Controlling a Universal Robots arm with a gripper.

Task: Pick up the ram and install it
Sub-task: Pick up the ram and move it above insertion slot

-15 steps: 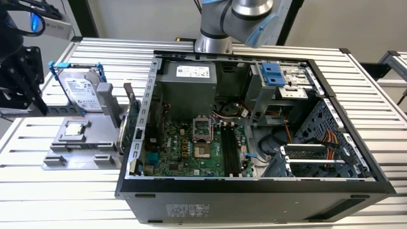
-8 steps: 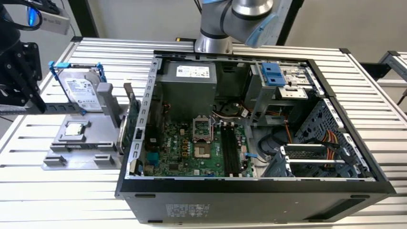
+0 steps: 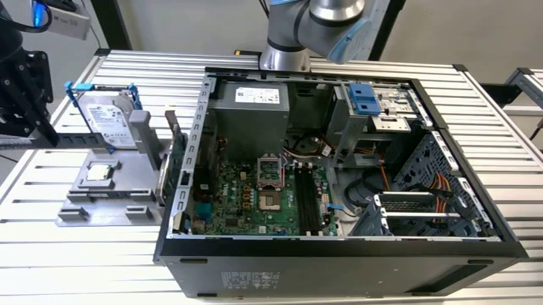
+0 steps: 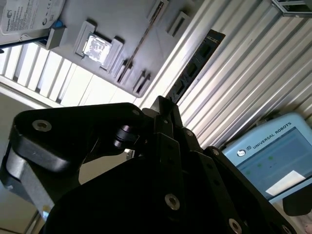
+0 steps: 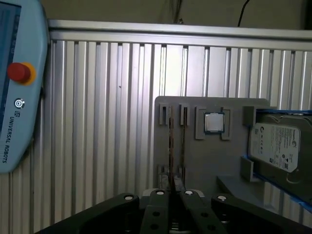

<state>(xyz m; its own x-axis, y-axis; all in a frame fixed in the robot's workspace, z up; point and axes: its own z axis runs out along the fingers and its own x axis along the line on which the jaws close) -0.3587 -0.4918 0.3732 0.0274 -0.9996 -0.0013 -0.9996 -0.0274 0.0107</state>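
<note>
The ram [image 4: 195,63] is a long narrow stick with dark chips. In the second wrist view it juts out from my fingertips over the ribbed table. My black gripper [image 4: 163,105] is shut on the middle of it. In the exterior view the gripper [image 3: 44,132] hangs at the exterior view's far left, beside the grey holder [image 3: 110,213] and well away from the open computer case [image 3: 339,246]. The motherboard's long black slots [image 3: 306,200] lie bare inside the case. In the first wrist view the gripper [image 5: 171,194] points down over the holder's card slots [image 5: 174,114].
The holder carries a silver hard drive [image 3: 110,121] with blue handle, a processor chip [image 3: 100,171] and a green expansion card [image 3: 177,159] standing next to the case wall. A teach pendant [image 5: 14,97] lies on the slatted table. The arm's base [image 3: 284,57] stands behind the case.
</note>
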